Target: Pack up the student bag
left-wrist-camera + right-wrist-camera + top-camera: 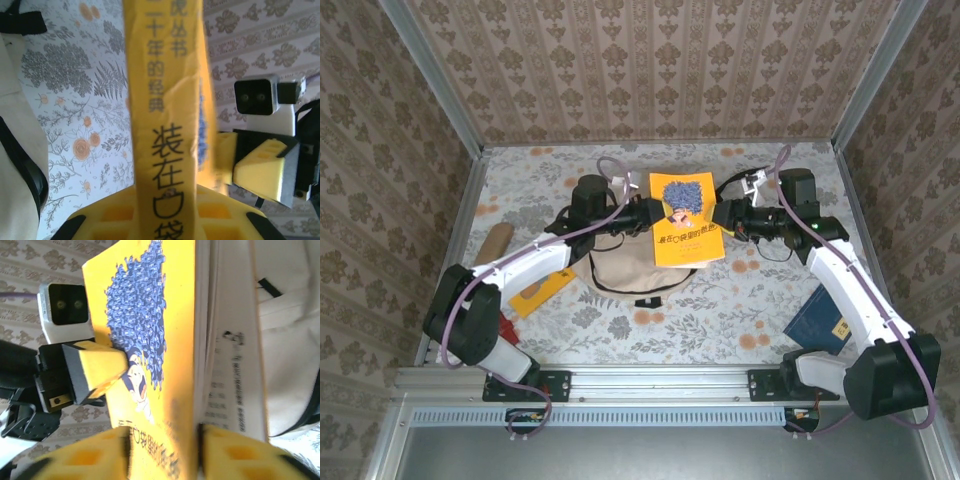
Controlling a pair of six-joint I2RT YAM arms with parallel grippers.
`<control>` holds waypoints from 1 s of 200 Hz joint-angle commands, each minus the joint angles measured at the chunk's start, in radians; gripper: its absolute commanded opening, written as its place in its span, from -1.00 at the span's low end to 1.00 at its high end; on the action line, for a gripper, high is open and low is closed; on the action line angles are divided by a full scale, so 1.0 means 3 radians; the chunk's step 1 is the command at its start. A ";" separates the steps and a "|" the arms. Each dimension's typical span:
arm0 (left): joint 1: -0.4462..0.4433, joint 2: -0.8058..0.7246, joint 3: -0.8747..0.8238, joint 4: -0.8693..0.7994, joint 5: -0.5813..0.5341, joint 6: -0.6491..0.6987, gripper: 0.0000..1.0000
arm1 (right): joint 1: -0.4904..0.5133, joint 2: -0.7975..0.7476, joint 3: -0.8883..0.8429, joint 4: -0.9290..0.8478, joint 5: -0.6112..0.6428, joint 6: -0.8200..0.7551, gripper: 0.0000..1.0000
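A yellow book (pixel 687 218) with a blue cartoon cover hangs above the beige student bag (pixel 625 268), held by my left gripper only. My left gripper (pixel 645 215) is shut on its spine edge, whose black lettering (pixel 167 150) runs between the yellow fingers. My right gripper (pixel 725 218) is opening at the opposite edge, releasing cover and pages (pixel 170 390). The bag lies on the table under and in front of the book, its cream fabric (pixel 285 340) and black straps visible past the pages.
A tan pencil case (pixel 493 243) lies at the left, a yellow flat item (pixel 542 291) under the left arm, and a dark blue book (pixel 820 318) beside the right arm. The floral tablecloth (pixel 720 300) is bounded by patterned walls.
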 commanded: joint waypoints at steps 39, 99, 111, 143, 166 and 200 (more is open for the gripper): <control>0.0156 -0.0389 -0.0014 0.0072 -0.0713 -0.0061 -0.91 | 0.0078 -0.0605 -0.0660 0.0927 0.0465 0.0831 0.88; 0.0153 -0.0514 -0.0065 0.0435 -0.1355 -0.0575 -0.89 | 0.0779 -0.0588 -0.1253 0.2584 0.1112 0.2243 0.96; 0.0144 -0.0509 -0.0073 0.0519 -0.1444 -0.0665 -0.89 | 0.0899 -0.0468 -0.1252 0.2851 0.1227 0.2407 0.97; 0.0142 -0.0467 -0.0047 0.0638 -0.1614 -0.1002 -0.89 | 0.1103 -0.0101 -0.1157 0.3431 0.1477 0.2845 0.97; 0.0137 -0.0425 -0.0038 0.0784 -0.1650 -0.1185 -0.89 | 0.1192 0.0147 -0.1055 0.3693 0.1609 0.3085 0.93; 0.0111 -0.0406 -0.0025 0.0823 -0.1696 -0.1272 -0.88 | 0.1205 0.0272 -0.0954 0.3803 0.1886 0.3186 0.78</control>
